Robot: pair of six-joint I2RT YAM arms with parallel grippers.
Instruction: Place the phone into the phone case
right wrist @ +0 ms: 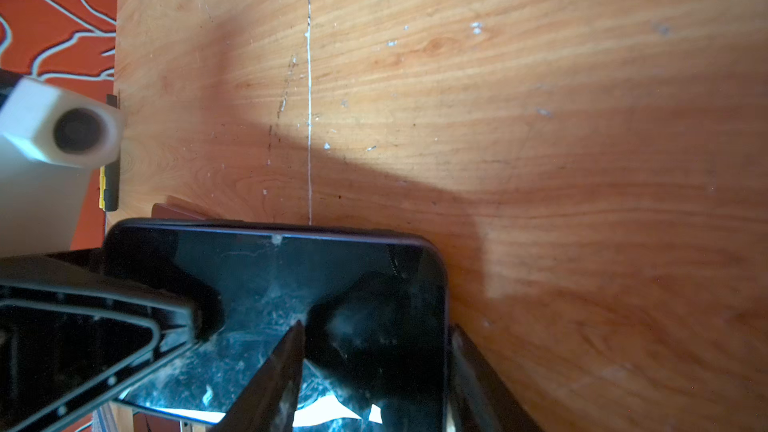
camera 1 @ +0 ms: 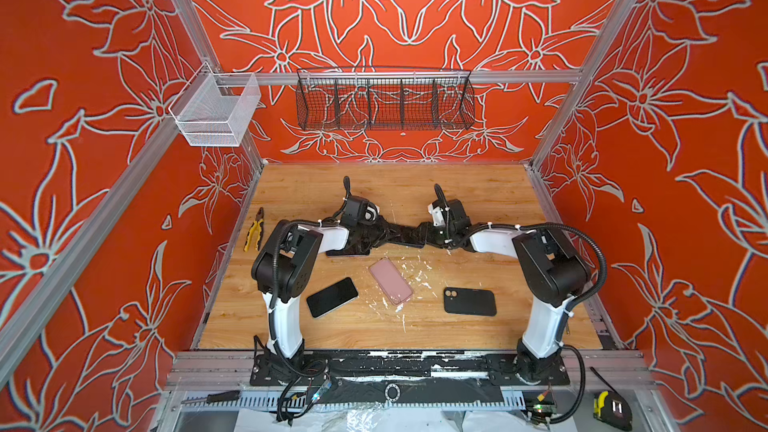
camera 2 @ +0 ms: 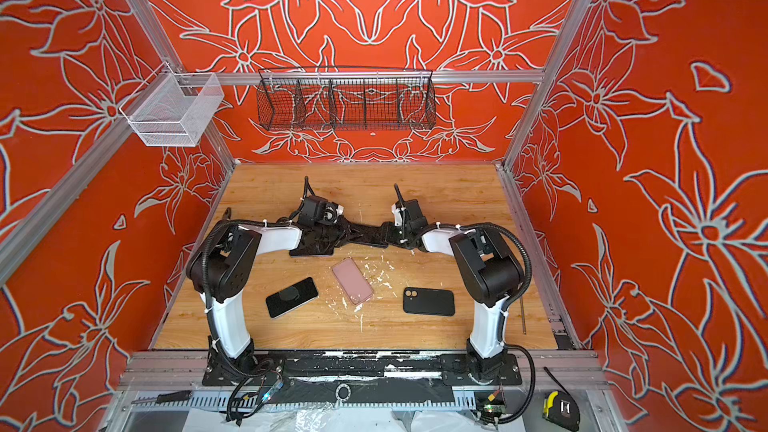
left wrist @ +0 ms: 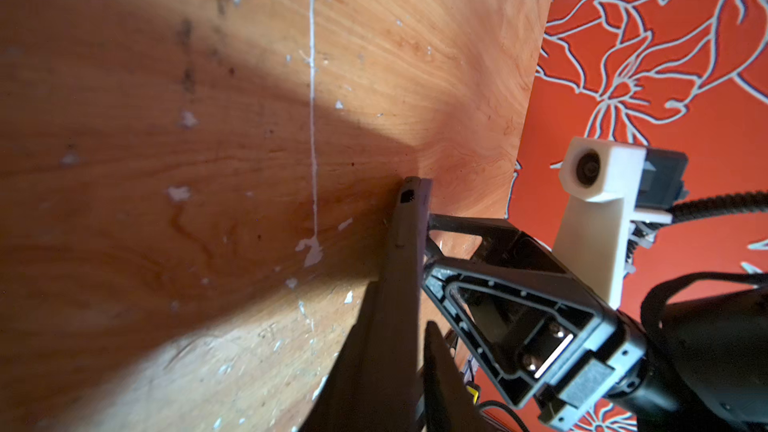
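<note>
Top views: wooden table, red floral walls.

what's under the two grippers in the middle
A black-screened phone, partly covered by the left gripper and right gripper. Whatever lies beneath the phone is hidden.

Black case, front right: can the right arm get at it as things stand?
Probably, but not straight away. The black case lies flat in the open on the table, nothing on top. The right gripper is at the phone mid-table with the left gripper, so it must pull back first.
</note>
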